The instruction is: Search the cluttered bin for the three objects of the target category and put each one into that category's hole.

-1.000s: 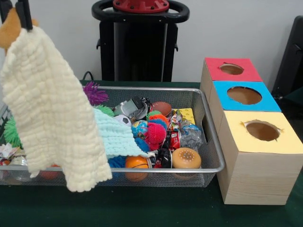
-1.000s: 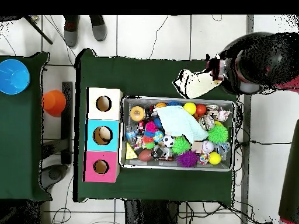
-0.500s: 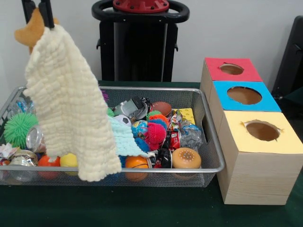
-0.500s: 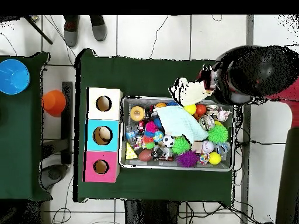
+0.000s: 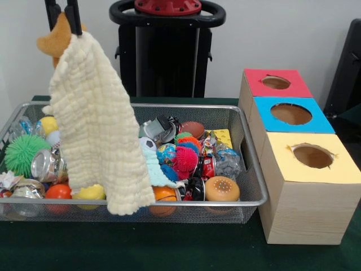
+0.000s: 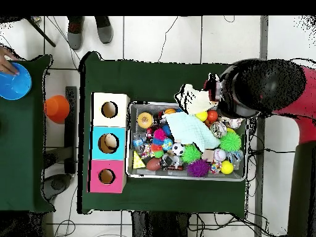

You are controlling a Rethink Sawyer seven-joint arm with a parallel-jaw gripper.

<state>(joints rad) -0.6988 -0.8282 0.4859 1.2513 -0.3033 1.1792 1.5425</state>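
Your jaws pinch the cream waffle-knit cloth (image 5: 93, 127) hanging below them; the silver wire-mesh bin (image 5: 248, 169) underneath looks full, so sorting remains.

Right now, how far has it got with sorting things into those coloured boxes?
Nothing looks sorted yet: what shows through the red, blue and yellow holes looks empty. The gripper has its jaws shut on a cream cloth, hanging above the wire bin, with an orange plush beside it. The bin remains crammed.
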